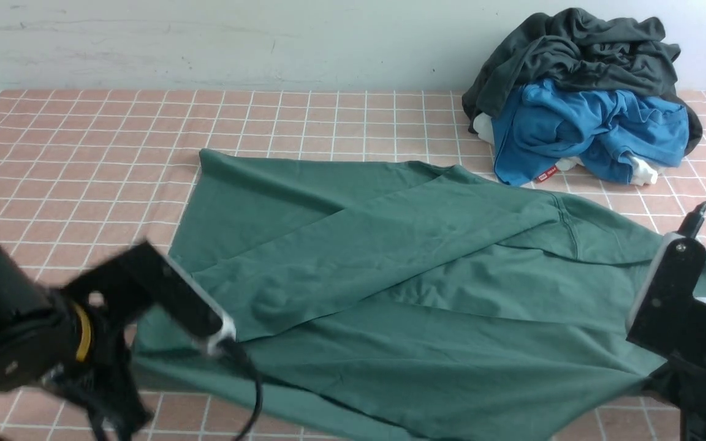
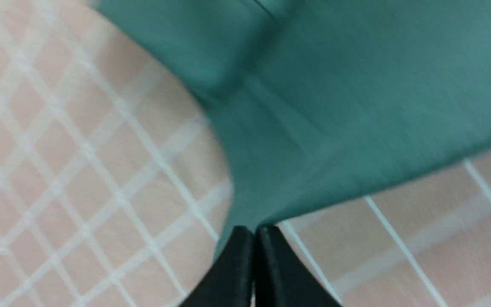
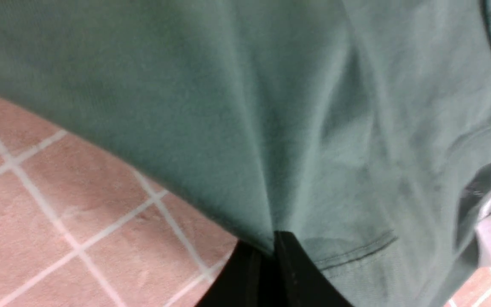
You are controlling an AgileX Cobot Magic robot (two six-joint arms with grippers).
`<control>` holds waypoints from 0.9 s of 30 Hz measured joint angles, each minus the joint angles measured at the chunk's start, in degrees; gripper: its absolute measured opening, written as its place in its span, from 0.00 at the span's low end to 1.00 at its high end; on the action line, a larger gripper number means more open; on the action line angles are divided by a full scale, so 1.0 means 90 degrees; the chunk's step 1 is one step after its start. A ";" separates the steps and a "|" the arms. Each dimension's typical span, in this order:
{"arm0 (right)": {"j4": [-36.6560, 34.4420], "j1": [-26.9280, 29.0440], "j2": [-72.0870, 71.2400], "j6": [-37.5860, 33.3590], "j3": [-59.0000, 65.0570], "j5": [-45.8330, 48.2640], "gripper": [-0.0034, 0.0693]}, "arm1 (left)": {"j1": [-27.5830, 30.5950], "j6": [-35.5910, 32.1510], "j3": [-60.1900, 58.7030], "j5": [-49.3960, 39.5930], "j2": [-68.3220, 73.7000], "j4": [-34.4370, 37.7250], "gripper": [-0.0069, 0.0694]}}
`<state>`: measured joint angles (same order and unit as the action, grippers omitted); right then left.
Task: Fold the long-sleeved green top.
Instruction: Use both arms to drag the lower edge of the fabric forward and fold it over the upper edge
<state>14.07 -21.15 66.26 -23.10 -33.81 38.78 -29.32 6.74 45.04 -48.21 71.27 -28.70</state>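
Observation:
The green long-sleeved top (image 1: 402, 288) lies spread on the pink checked tablecloth, with a sleeve folded diagonally across its body. My left gripper (image 2: 254, 232) is shut on the top's near left corner, the green cloth (image 2: 313, 106) running away from its black fingertips. My right gripper (image 3: 273, 245) is shut on the top's near right edge, with cloth (image 3: 228, 106) bunched at the tips and a white label (image 3: 490, 232) off to one side. In the front view the left arm (image 1: 22, 331) and right arm (image 1: 684, 312) stand at the near corners, their fingertips hidden.
A pile with a dark grey garment (image 1: 573, 49) over a blue garment (image 1: 586, 128) sits at the back right, near the top's far edge. The checked tablecloth (image 1: 83, 153) shows at the left and along the back. A pale wall runs behind the table.

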 joint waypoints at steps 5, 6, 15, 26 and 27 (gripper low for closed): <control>0.0814 0.0000 0.0052 0.0551 -0.0388 -0.0407 0.05 | 0.0396 0.0773 0.1210 0.0250 0.0588 -0.0583 0.09; 0.1019 0.0016 0.0137 0.0745 -0.0591 -0.0521 0.05 | 0.0597 0.0863 0.1556 0.0420 0.0841 -0.0623 0.09; 0.1511 0.0368 0.1458 0.1317 -0.1921 -0.0345 0.05 | 0.1160 -0.0538 0.2915 -0.0069 0.2368 0.0555 0.10; 0.0613 0.0362 0.1713 0.1095 -0.1944 -0.0027 0.05 | 0.1806 -0.2247 0.2820 -0.1353 0.3798 0.3547 0.33; 0.0594 0.0362 0.1713 0.1095 -0.1944 -0.0072 0.05 | 0.1806 -0.2199 0.2820 -0.1353 0.3854 0.3533 0.37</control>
<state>19.41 -17.89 81.68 -13.25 -51.31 38.13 -13.06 -13.06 70.42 -60.39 105.96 3.09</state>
